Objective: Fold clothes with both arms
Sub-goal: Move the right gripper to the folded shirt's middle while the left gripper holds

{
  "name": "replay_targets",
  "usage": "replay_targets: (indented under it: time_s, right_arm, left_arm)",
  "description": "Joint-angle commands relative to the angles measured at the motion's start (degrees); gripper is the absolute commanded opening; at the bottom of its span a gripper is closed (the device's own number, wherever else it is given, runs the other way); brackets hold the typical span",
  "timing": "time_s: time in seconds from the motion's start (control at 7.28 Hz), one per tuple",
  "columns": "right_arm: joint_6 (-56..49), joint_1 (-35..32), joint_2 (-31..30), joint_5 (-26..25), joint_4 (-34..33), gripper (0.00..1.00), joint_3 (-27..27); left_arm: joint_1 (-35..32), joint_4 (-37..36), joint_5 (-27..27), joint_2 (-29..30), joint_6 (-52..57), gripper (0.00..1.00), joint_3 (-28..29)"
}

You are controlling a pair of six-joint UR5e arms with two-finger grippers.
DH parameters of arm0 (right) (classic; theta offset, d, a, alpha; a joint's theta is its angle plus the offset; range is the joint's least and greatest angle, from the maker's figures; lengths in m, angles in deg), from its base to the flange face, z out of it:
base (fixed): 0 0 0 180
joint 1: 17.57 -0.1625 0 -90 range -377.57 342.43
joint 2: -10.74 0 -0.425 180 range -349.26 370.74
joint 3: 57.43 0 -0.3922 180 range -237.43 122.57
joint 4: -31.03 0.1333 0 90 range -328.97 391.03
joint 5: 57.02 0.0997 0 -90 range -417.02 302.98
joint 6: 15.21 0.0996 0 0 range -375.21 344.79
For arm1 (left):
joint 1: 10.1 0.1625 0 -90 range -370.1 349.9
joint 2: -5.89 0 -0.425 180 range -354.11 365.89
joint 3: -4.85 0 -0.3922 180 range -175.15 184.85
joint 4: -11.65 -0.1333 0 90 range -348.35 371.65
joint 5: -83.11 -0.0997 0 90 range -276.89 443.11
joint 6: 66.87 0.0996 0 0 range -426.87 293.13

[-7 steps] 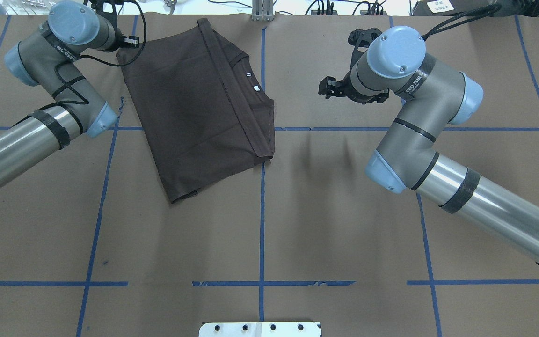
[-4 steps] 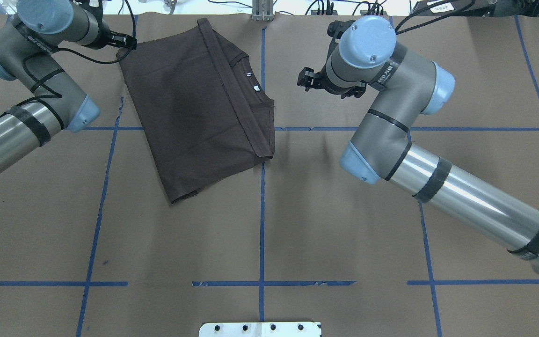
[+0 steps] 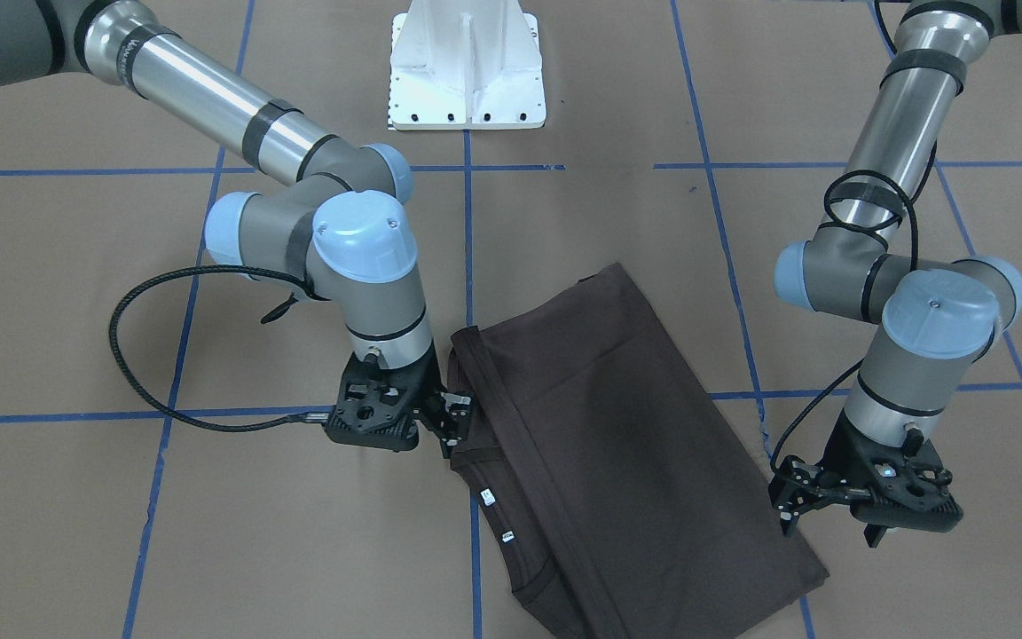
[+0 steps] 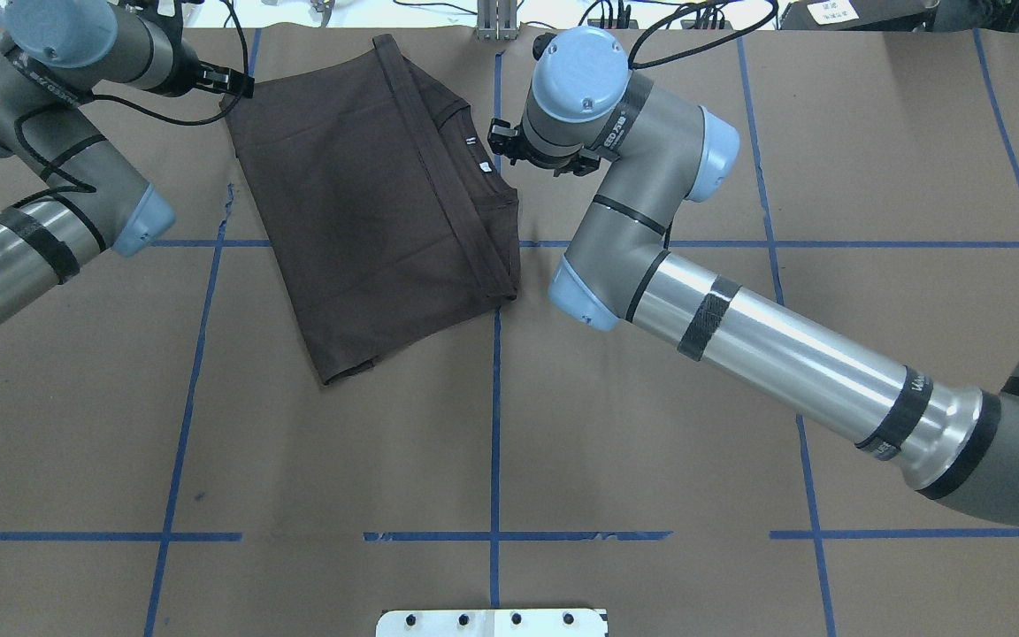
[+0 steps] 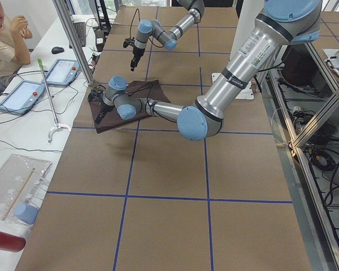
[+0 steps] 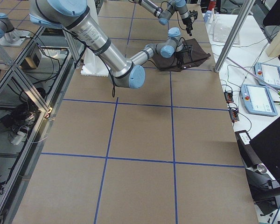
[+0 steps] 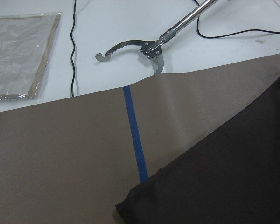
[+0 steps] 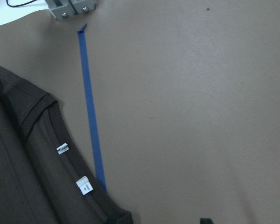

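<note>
Bright, even light from above in all views. Brown paper-covered bench (image 4: 651,460) is matte, with no glare. Shadows are soft and blurry: faint smudges on the paper under the arms, and a darker patch across the dark brown-grey cotton T-shirt (image 4: 359,203). White highlight streaks run along the silver-grey tubular right arm (image 4: 792,354). The strip past the bench's far edge in the overhead view is blown out. Shirt folds are low-contrast. Right wrist view is slightly soft. Left wrist view is sharp, its white surface (image 7: 130,28) a dull light grey. Side views are wide-angle, with blue tape lines (image 5: 127,186) converging strongly.
</note>
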Motion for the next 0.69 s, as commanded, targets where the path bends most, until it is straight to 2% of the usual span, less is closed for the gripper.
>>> replay_targets:
  time_s: [0.0, 0.14, 0.55]
  right_arm:
    - [2.5, 2.8, 1.5, -2.9, 1.4, 0.49, 2.7]
    - [2.5, 3.4, 1.4, -3.2, 1.3, 0.42, 3.1]
    - [2.0, 5.3, 1.1, -5.2, 1.0, 0.42, 4.4]
  left_arm:
    - [0.0, 0.5, 0.0, -0.1, -0.1, 1.0, -0.1]
    - [0.1, 0.6, 0.0, -0.1, -0.1, 1.0, -0.1]
    - [0.1, 0.7, 0.0, -0.2, -0.2, 1.0, -0.1]
